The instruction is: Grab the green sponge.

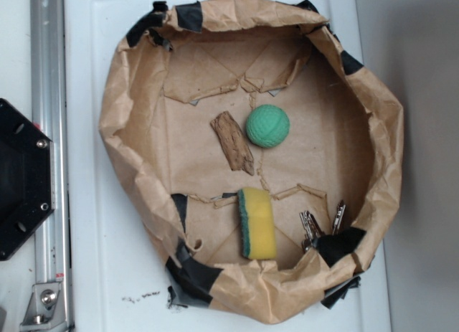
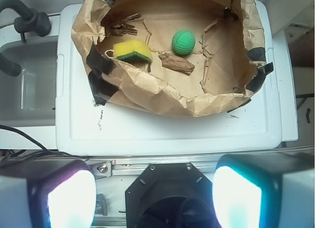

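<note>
The green sponge (image 1: pixel 257 223) is a small yellow block with a dark green layer on its left side. It lies near the front wall of a brown paper-lined basin (image 1: pixel 129 95). In the wrist view the green sponge (image 2: pixel 133 50) sits at the upper left, far from my gripper (image 2: pixel 153 198). My gripper is open, its two glowing pads wide apart with nothing between them, hovering above the black robot base well outside the basin. The gripper does not show in the exterior view.
A round textured green ball (image 1: pixel 267 125), a piece of brown bark (image 1: pixel 232 142) and a bunch of keys (image 1: pixel 315 224) also lie in the basin. The basin stands on a white tray (image 2: pixel 162 134). A metal rail (image 1: pixel 49 131) and the black base (image 1: pixel 21 178) are at left.
</note>
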Tool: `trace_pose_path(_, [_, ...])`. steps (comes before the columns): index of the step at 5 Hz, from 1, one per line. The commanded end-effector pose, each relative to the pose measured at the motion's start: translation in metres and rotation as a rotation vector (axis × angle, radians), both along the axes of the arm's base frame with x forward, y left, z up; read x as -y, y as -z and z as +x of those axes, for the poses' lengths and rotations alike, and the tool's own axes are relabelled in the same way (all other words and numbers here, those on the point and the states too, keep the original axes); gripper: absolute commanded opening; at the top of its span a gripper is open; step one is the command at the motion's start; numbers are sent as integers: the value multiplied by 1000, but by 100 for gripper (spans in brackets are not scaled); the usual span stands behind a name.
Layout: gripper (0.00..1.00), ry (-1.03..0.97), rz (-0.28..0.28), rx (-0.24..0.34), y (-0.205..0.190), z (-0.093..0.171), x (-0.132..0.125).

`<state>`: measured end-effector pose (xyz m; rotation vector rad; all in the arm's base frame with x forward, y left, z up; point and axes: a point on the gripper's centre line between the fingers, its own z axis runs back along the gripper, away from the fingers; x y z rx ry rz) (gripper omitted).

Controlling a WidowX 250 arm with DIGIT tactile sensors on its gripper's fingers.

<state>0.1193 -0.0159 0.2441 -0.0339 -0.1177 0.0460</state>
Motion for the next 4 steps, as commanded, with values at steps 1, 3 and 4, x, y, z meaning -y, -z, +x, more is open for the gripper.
trace_pose_path(1, [100, 0, 0, 0, 0, 0, 0])
trace_pose_path(3, [100, -497, 11, -11, 50, 100, -6])
trace_pose_path(4, [100, -737, -15, -20, 86, 136, -17])
